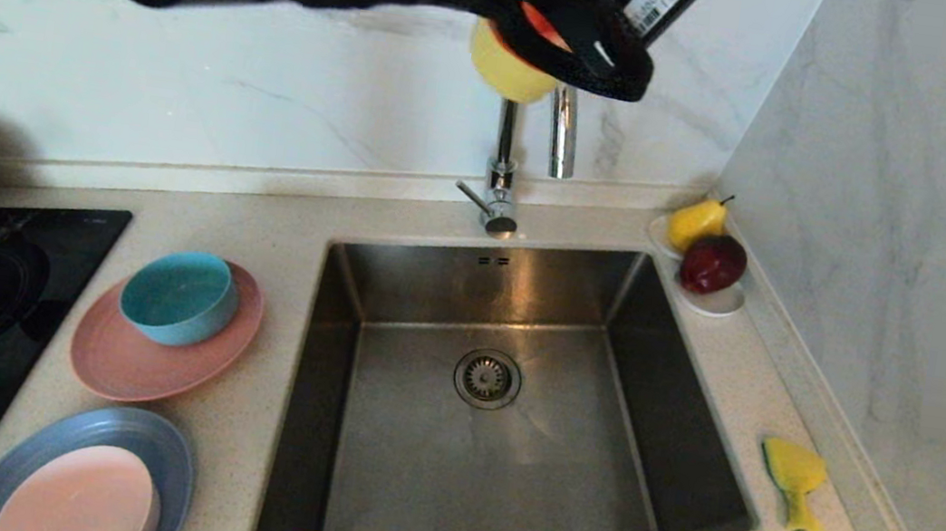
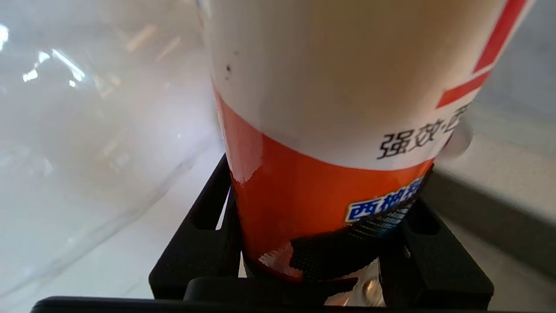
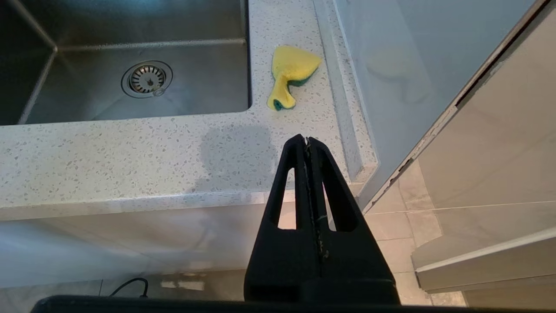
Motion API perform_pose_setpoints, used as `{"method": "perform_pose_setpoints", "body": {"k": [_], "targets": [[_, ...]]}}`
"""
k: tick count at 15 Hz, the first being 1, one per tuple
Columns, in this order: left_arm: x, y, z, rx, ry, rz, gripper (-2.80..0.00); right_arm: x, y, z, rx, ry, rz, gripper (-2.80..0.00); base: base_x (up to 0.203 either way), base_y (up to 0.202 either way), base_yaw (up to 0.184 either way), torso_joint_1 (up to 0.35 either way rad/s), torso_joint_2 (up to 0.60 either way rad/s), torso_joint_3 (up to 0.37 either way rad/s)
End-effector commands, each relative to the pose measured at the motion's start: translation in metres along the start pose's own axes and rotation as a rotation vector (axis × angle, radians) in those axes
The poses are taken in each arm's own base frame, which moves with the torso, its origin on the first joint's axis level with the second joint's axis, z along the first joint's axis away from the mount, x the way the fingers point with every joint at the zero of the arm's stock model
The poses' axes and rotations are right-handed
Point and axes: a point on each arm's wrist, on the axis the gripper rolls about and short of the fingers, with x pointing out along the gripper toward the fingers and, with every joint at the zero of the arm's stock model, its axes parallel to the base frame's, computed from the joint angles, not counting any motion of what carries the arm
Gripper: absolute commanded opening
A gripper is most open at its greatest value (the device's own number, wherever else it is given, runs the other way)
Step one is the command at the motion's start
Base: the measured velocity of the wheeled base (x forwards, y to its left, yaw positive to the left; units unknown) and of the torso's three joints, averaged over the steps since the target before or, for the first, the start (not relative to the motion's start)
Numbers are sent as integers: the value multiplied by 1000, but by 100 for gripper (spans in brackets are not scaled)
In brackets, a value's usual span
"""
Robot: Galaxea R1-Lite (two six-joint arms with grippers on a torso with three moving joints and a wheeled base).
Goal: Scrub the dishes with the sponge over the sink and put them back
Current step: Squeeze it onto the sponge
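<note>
Beside the sink (image 1: 508,416), dishes: four, all left of the basin on the surface (image 1: 248,446); one teal bowl (image 1: 179,296) in one salmon-pink plate (image 1: 150,356), one pale pink bowl (image 1: 82,495) in one grey-blue plate (image 1: 140,436).
Sponge (image 1: 794,480): one, on the surface just right of the sink.
Left gripper (image 1: 581,37): high above the tap (image 1: 532,164), jaws holding one bottle (image 2: 330,108).
Right gripper (image 3: 307,143): near the sink's front right corner, jaws closed, holding nothing.
Fruit: one pear (image 1: 696,222), one red apple (image 1: 713,262), behind the sink's right corner.
</note>
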Motion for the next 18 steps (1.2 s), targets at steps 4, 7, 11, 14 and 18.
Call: {"method": "perform_pose_setpoints", "body": {"k": [4,7,11,14,18], "targets": [[17,-51,7,35,-21,-13,-280,0,0,0,0,-1,1,-280,0,0,0,0,0,0],[22,-78,3,60,-5,-57,-280,0,0,0,0,-2,0,-280,0,0,0,0,0,0],[23,-117,-1,113,28,-121,-280,0,0,0,0,-1,0,-280,0,0,0,0,0,0],[26,-149,-9,176,73,-139,-280,0,0,0,0,-2,1,-280,0,0,0,0,0,0],[33,-178,-22,251,103,-178,-280,0,0,0,0,-1,0,-280,0,0,0,0,0,0]]}}
